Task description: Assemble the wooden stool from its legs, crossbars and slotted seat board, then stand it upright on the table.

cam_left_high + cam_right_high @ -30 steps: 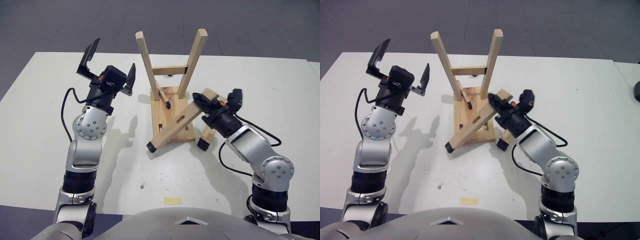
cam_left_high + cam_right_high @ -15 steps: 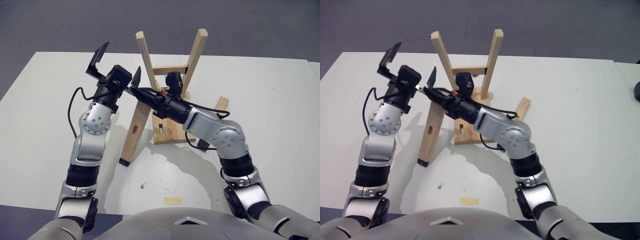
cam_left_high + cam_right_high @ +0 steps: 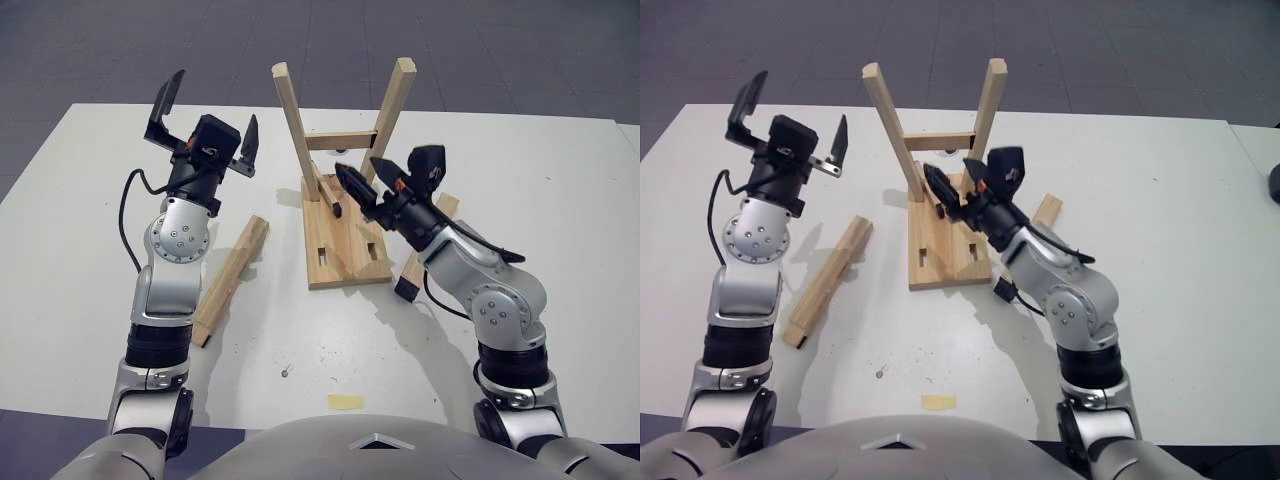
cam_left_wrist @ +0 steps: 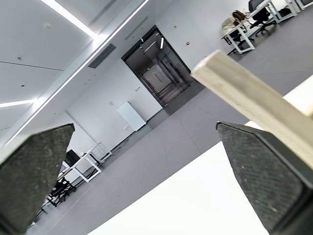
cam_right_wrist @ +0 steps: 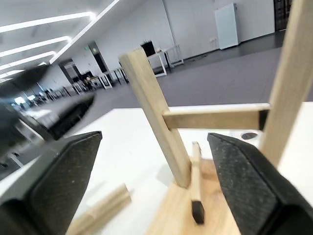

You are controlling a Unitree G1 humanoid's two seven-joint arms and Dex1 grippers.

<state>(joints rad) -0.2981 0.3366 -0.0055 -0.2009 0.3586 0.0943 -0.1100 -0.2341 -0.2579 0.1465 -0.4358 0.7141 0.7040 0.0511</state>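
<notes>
Seat board (image 3: 345, 262) of pale wood lies flat near the middle of the white table (image 3: 560, 220). It is rectangular, with small rectangular slots cut through it, and its long axis runs from the robot's side toward the far edge. Two square-section legs (image 3: 295, 125) rise from its far end, spreading apart toward the top, joined by a horizontal crossbar (image 3: 340, 141). A thin bar (image 3: 323, 188) with a black tip leans at the foot of the left one.

A loose leg (image 3: 230, 280) lies flat on the table left of the board, apart from it, on a diagonal with its far end toward the board. Another leg (image 3: 412, 270), black-capped at its near end, lies just right of the board, partly under the right arm.

The left gripper (image 3: 216, 96) is raised over the table's left side, its dark textured pads (image 4: 264, 171) spread wide, holding nothing. The right gripper (image 3: 385, 165) hangs above the board's far half, spread wide and empty.
</notes>
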